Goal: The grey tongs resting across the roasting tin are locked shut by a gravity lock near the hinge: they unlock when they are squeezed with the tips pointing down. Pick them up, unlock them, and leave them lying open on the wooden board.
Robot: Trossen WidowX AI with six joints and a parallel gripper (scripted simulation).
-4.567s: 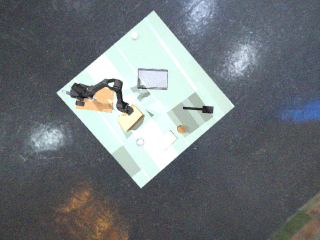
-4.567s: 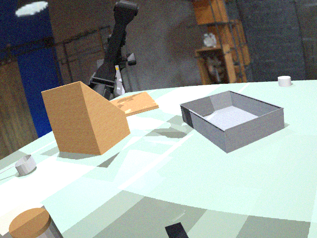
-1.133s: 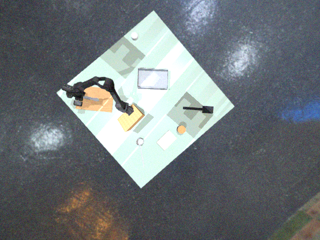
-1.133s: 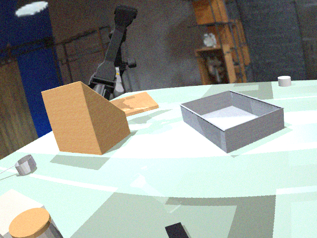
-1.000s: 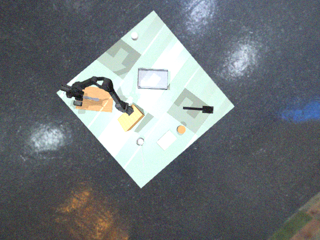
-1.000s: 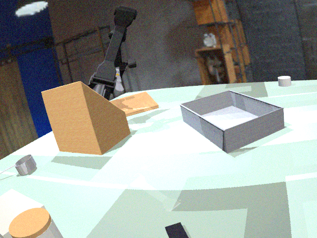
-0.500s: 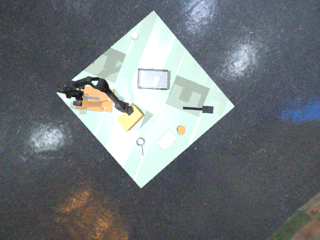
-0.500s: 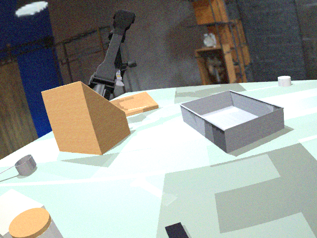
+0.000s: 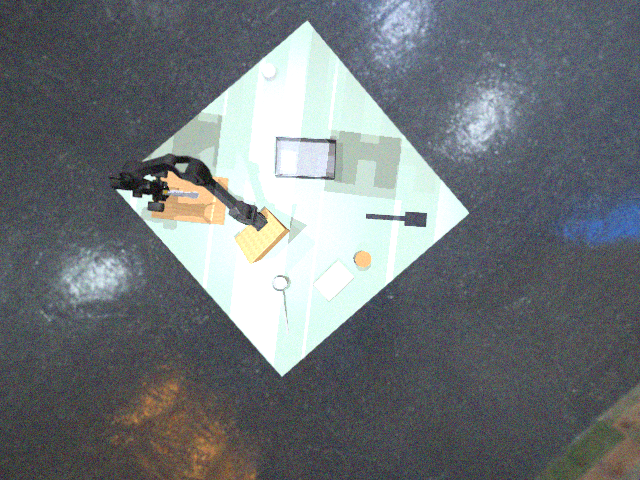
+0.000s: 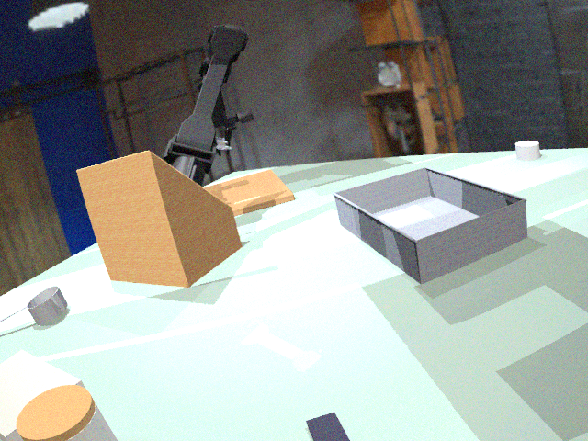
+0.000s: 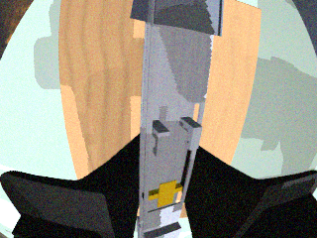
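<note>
The grey tongs [image 9: 185, 194] [image 10: 222, 143] [image 11: 173, 64] are in my gripper [image 9: 162, 192] [image 11: 159, 140], whose black fingers are shut on them from both sides near the yellow part. The tongs stretch away from the gripper above the wooden board [image 9: 219, 186] [image 10: 258, 184] [image 11: 99, 59]; the board shows below them on both sides in the wrist view. How far their arms are apart, and whether the lock is free, I cannot tell. The roasting tin [image 9: 305, 177] [image 10: 460, 254] stands apart, with no tongs across it.
A wooden block with a sloping face [image 9: 258, 240] [image 10: 125, 218] stands beside the arm's base. A small pan [image 9: 280, 282] [image 10: 50, 307], a white block [image 9: 333, 280], an orange-lidded jar [image 9: 362, 258] [image 10: 57, 412], a dark spatula [image 9: 415, 219] and a white cylinder [image 9: 268, 70] [image 10: 527, 151] stand farther off.
</note>
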